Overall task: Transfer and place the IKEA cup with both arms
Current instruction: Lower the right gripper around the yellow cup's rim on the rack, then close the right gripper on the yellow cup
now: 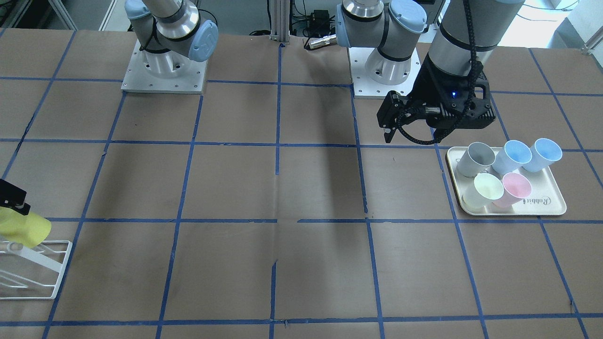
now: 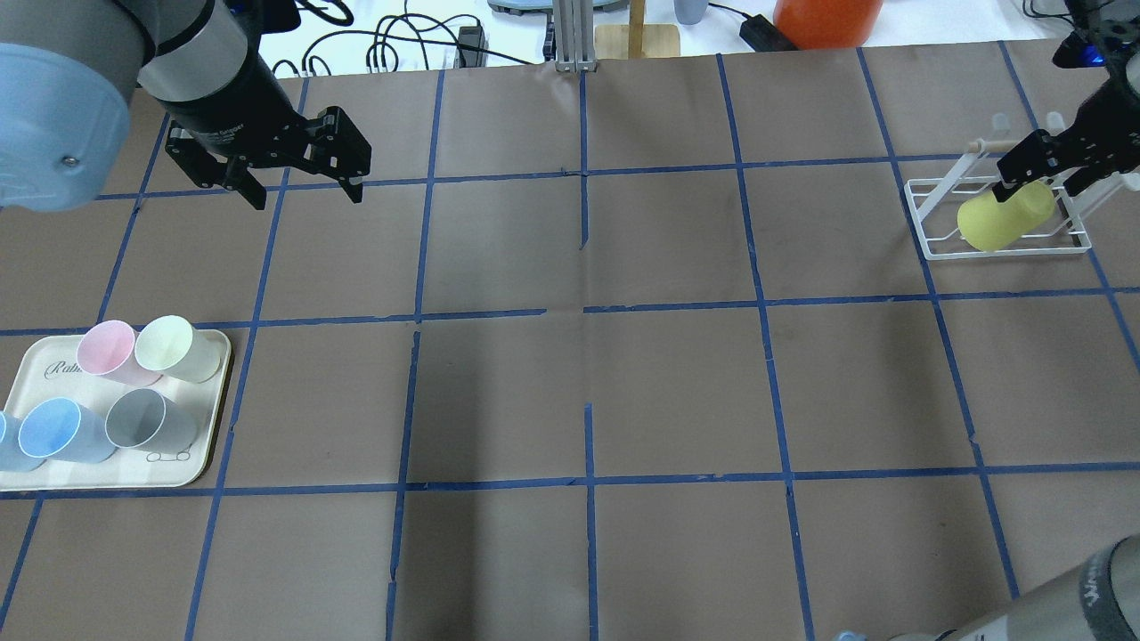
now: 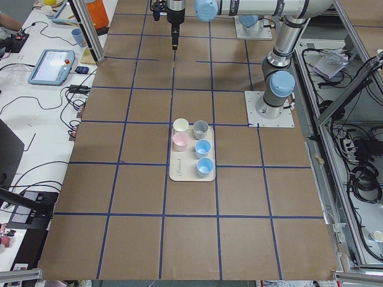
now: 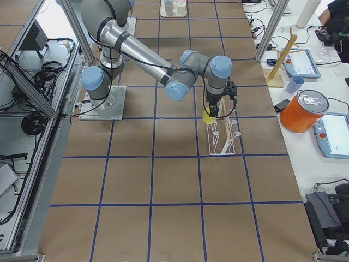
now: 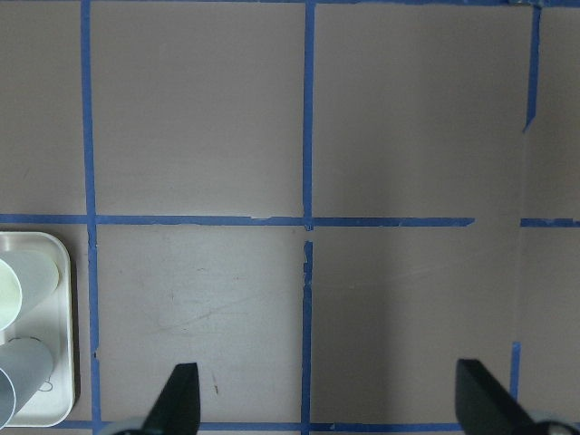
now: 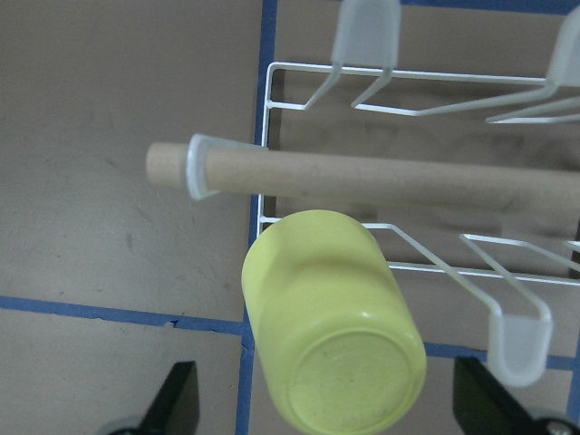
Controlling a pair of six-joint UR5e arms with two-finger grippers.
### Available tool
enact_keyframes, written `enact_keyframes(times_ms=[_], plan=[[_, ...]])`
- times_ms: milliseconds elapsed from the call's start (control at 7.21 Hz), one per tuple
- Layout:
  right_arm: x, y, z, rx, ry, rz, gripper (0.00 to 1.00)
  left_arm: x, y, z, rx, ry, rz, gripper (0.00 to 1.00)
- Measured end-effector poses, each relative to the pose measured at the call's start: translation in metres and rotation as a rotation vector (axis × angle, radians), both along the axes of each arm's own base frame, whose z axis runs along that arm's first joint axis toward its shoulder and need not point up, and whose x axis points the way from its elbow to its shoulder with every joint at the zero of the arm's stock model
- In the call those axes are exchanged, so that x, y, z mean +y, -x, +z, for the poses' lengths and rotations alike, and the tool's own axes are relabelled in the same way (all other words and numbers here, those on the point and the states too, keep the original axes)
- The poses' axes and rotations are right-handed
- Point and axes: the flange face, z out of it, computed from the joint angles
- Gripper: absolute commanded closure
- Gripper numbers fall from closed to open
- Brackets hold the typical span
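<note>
The bright yellow IKEA cup (image 2: 1005,218) hangs tilted on a prong of the white wire rack (image 2: 928,223) at the table's far right. It also shows in the front view (image 1: 23,228), in the right side view (image 4: 208,116), and base up in the right wrist view (image 6: 331,335). My right gripper (image 2: 1033,178) is right over the cup, and its fingers (image 6: 177,399) stand wide apart on either side of the cup without touching it. My left gripper (image 2: 307,194) hangs open and empty high over the table beyond the tray; its fingertips (image 5: 181,399) stand wide apart over bare table.
A cream tray (image 2: 209,445) at the left holds a pink cup (image 2: 107,349), a pale cream-yellow cup (image 2: 174,345), a grey cup (image 2: 142,420) and two blue ones (image 2: 55,429). The rack's wooden dowel (image 6: 362,181) runs just above the yellow cup. Blue tape lines grid the brown tabletop.
</note>
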Motion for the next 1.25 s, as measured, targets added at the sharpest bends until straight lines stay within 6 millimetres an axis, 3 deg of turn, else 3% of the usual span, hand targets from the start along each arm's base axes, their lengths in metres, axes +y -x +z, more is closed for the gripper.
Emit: enact_keyframes(times_ms=[971, 1109, 1248], plan=[[-0.007, 0.004, -0.031, -0.024, -0.041, -0.008, 0.01, 0.0, 0.0, 0.0, -0.001, 0.001, 0.0, 0.0], [-0.008, 0.005, -0.034, -0.027, -0.046, -0.008, 0.19, 0.0, 0.0, 0.001, -0.001, 0.001, 0.0, 0.0], [-0.009, 0.005, -0.035, -0.028, -0.047, -0.008, 0.29, 0.0, 0.0, 0.001, -0.001, 0.001, 0.0, 0.0]])
